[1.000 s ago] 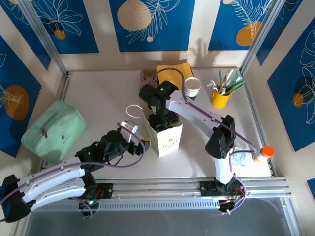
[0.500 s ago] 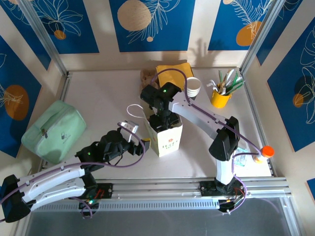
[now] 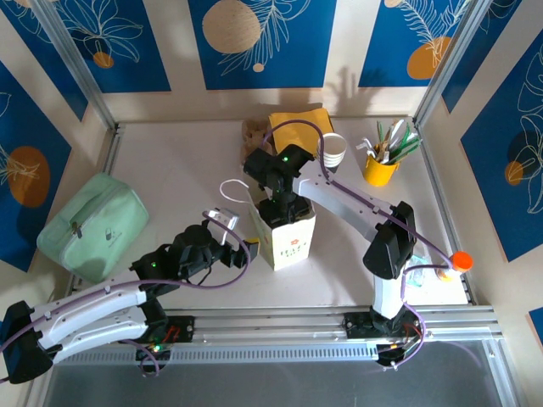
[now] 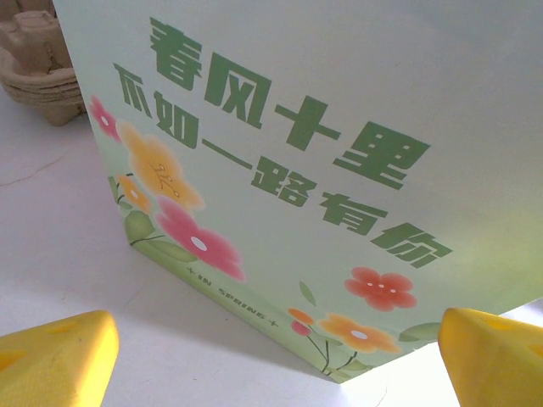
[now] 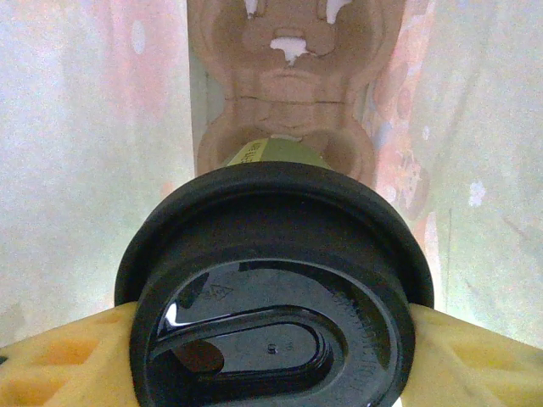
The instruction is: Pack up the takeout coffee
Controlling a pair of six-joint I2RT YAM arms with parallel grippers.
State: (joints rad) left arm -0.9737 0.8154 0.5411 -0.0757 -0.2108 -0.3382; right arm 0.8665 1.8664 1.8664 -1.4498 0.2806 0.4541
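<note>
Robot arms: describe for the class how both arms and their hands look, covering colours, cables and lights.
Both the left arm and right arm have white shells, black joints, a looping purple cable and a small green light. The left hand and right hand have yellow fingers.

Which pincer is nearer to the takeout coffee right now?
Right. The right pincer grips the takeout coffee on both sides, inside the paper bag. The left pincer sits open outside the bag, facing its printed side.
</note>
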